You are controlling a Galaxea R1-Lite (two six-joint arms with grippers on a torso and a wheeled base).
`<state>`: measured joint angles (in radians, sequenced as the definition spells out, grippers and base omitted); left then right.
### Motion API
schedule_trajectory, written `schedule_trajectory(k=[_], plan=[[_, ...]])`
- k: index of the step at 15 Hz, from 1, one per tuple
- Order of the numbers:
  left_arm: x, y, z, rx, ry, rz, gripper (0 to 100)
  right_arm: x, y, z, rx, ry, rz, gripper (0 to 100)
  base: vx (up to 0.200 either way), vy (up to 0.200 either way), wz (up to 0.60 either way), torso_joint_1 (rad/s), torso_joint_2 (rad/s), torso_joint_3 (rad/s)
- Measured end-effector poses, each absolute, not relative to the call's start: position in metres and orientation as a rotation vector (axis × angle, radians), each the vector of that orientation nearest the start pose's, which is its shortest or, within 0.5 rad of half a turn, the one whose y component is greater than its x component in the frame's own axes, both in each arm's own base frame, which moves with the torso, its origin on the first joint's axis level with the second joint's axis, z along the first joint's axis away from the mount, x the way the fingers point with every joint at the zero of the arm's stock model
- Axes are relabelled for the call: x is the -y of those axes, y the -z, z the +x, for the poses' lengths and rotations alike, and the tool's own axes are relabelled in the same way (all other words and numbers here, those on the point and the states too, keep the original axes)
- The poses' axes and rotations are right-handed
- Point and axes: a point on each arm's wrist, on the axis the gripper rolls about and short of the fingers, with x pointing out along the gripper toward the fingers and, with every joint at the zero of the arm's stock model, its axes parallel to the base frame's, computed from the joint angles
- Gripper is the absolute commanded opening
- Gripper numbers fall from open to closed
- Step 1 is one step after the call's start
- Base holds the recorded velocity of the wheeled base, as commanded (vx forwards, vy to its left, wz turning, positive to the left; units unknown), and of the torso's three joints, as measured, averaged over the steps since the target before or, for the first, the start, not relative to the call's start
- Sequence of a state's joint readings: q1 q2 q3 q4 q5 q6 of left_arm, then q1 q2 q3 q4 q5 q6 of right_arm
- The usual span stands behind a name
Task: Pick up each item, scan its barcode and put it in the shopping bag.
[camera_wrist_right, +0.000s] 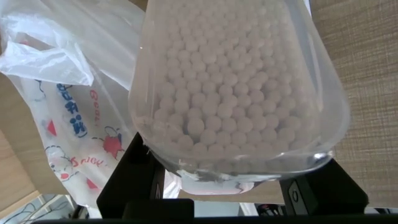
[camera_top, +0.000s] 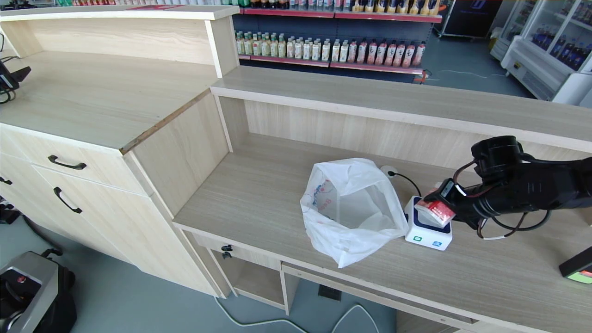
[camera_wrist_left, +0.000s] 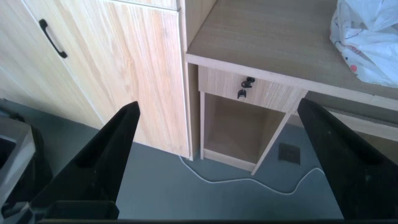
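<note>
Bright, even, diffuse light fills the head view. The bench (camera_top: 259, 194) is evenly lit, and a soft shadow lies under its upper ledge (camera_top: 370, 97) along the back wall. The bag (camera_top: 356, 208) glows pale and casts only a faint shadow. Straight edges bow towards the corners, most plainly the ledge and the shelves (camera_top: 323, 51).

In the left wrist view the spread fingers of the left tool (camera_wrist_left: 217, 104) are near-black silhouettes, and the cubby (camera_wrist_left: 233, 134) is shaded against the lighter floor (camera_wrist_left: 186, 193).

In the right wrist view the packet (camera_wrist_right: 236, 93), clamped in the right tool (camera_top: 441, 201), is dull and shaded, with glare on its clear rim.
</note>
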<state>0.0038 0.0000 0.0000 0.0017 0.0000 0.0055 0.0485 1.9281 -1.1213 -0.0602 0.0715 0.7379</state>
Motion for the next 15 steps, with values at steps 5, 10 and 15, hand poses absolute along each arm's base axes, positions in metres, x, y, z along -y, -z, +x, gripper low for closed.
schedule_trajectory(k=[5,10,15], plan=[[0.0,-0.075,-0.023,-0.002,-0.005,0.005,100,-0.017,-0.141,0.356,-0.746,0.15,0.671,0,0.0,0.0,0.0,0.0,0.0,0.0],[0.0,-0.075,-0.023,-0.002,-0.003,0.005,100,-0.025,-0.213,0.315,-0.535,-0.095,0.177,0,0.0,0.0,0.0,0.0,0.0,0.0],[0.0,-0.075,-0.023,-0.001,-0.004,0.006,100,-0.024,-0.238,0.257,-0.42,-0.193,-0.186,0,0.0,0.0,0.36,0.0,0.0,0.0]])
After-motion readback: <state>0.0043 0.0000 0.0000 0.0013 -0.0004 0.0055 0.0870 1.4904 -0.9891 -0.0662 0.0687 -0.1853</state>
